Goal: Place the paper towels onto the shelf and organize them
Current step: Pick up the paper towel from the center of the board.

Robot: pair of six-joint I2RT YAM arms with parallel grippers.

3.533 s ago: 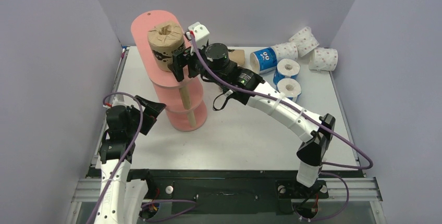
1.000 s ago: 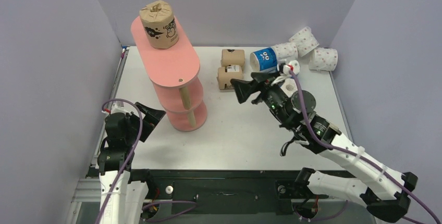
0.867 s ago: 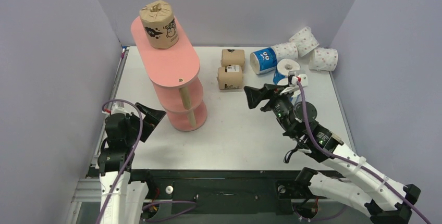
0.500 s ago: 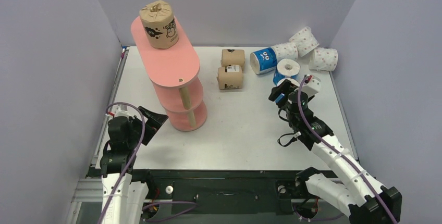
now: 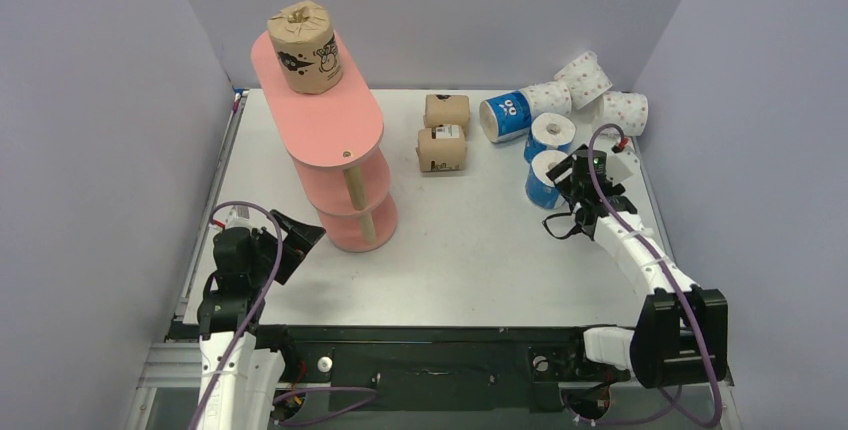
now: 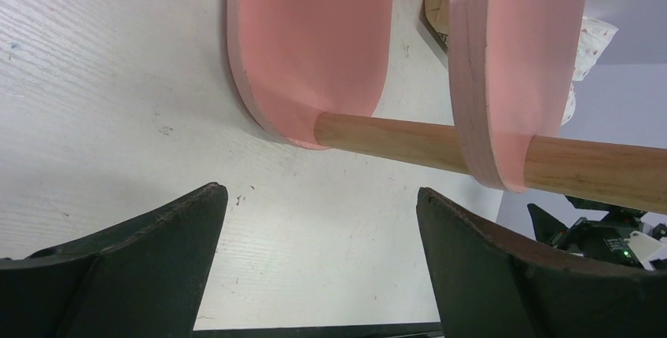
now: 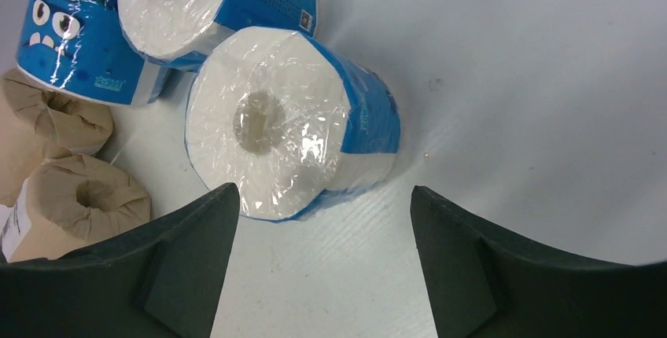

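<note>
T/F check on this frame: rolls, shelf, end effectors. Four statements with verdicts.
1. One brown roll stands on the shelf's top tier. True.
2. Two blue rolls sit on the shelf. False: all three blue rolls are on the table.
3. The right end effector is shut on a roll. False: it is open, holding nothing.
4. The left end effector is open, pointing at the shelf's base. True.

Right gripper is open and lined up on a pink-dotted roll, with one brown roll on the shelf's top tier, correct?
No. The right gripper is open and lined up on a blue roll, not a pink-dotted one, as the right wrist view shows. One brown roll is on the shelf's top tier.
</note>
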